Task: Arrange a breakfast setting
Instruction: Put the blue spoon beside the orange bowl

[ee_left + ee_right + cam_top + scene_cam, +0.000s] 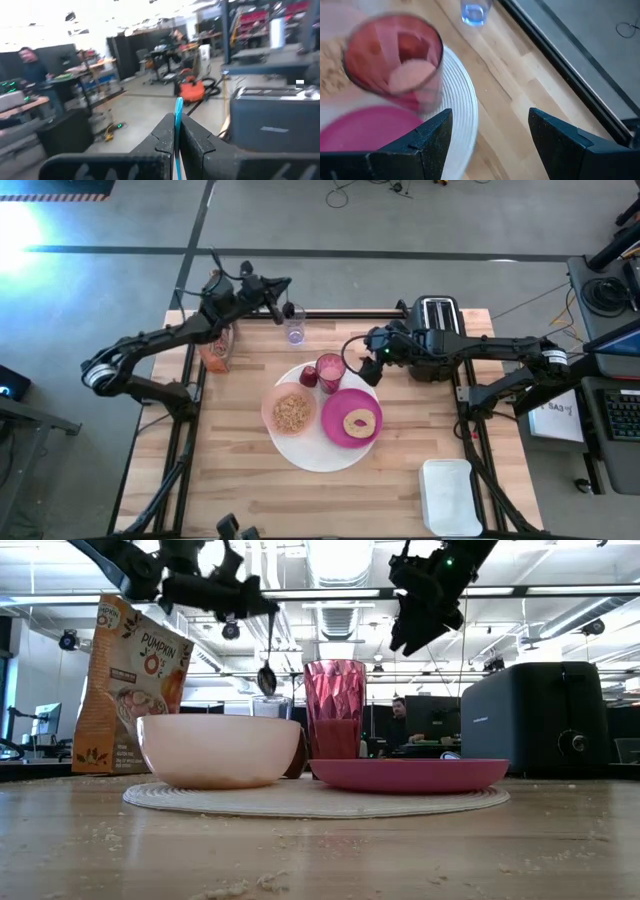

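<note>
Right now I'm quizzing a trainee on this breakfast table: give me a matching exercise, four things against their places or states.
Things:
1. bagel
2. spoon
3. pink cup
4. right pincer

Places or states:
A. held up over the table's far edge
B. open, empty, beside the cup
C. on the magenta plate
D. upright on the white placemat

Pairs: 1-C, 2-A, 3-D, 4-B

You have a black toaster (437, 315) at the table's far right, a crinkled pumpkin cereal bag (130, 680) far left, a small clear glass (294, 330) between them, and a white open container (447, 496) near right.
</note>
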Robot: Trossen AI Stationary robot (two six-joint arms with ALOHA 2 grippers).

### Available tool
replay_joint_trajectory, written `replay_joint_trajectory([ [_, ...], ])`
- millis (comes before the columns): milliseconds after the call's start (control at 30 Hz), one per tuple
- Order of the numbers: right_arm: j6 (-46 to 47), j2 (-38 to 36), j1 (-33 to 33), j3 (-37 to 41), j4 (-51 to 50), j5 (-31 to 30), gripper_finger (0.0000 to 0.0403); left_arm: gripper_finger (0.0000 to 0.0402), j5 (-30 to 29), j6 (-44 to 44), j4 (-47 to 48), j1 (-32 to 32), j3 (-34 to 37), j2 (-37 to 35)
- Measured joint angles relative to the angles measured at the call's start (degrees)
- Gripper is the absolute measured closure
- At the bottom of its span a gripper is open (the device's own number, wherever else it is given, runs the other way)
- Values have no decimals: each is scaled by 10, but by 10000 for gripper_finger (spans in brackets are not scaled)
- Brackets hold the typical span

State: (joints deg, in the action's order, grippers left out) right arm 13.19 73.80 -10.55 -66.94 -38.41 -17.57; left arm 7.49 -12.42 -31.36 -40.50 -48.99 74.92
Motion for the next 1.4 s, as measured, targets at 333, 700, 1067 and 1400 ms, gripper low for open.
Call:
replay_joint_trajectory([
  [333, 5, 0, 2, 0, 186, 61, 154, 401, 41, 78, 24, 50, 0, -58],
  [700, -67, 0, 55, 0, 257, 136, 154, 402, 41, 129, 22, 197, 0, -64],
  [1067, -53, 0, 107, 0, 258, 135, 154, 402, 43, 130, 37, 291, 0, -64],
  [1400, -57, 0, 127, 0, 254, 135, 154, 402, 48, 131, 49, 349, 0, -64],
])
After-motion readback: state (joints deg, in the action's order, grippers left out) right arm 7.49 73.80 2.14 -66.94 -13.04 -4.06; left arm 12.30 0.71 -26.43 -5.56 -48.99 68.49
